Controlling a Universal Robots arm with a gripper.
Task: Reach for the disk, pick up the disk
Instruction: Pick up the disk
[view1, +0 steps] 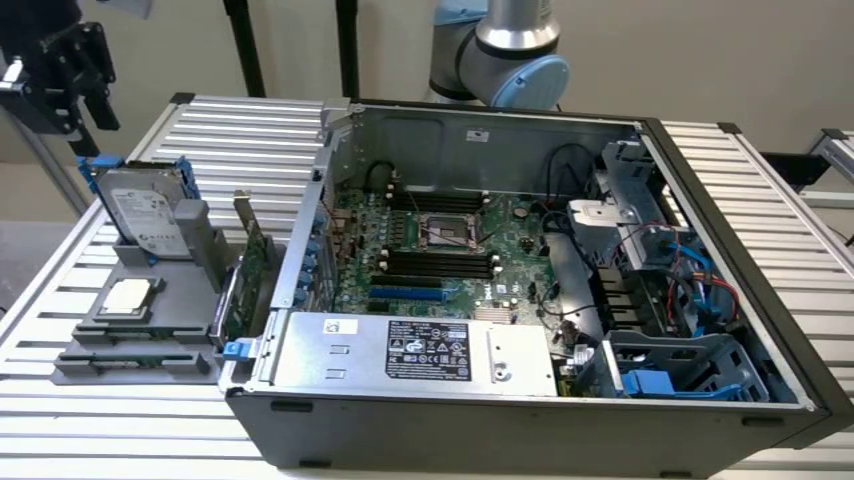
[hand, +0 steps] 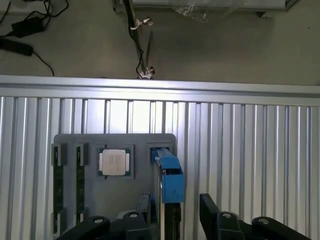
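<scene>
In the exterior view my pincer (view1: 80, 115) hangs over the tabletop (view1: 254, 130) at the exterior view's left, above the disk (view1: 140, 210) and apart from it. The disk stands on edge in a grey tray (view1: 134, 355), near the open computer case (view1: 534, 420).

In the wrist view my fingers (hand: 212, 212) are spread wide and grip nothing. The disk's blue frame (hand: 170, 180) lies beneath the gap between them, near a square chip (hand: 114, 162).

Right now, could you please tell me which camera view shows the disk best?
The exterior view: the disk stands in the grey holder, label face and blue frame visible. The wrist view shows the disk edge-on, mostly its blue frame.
</scene>
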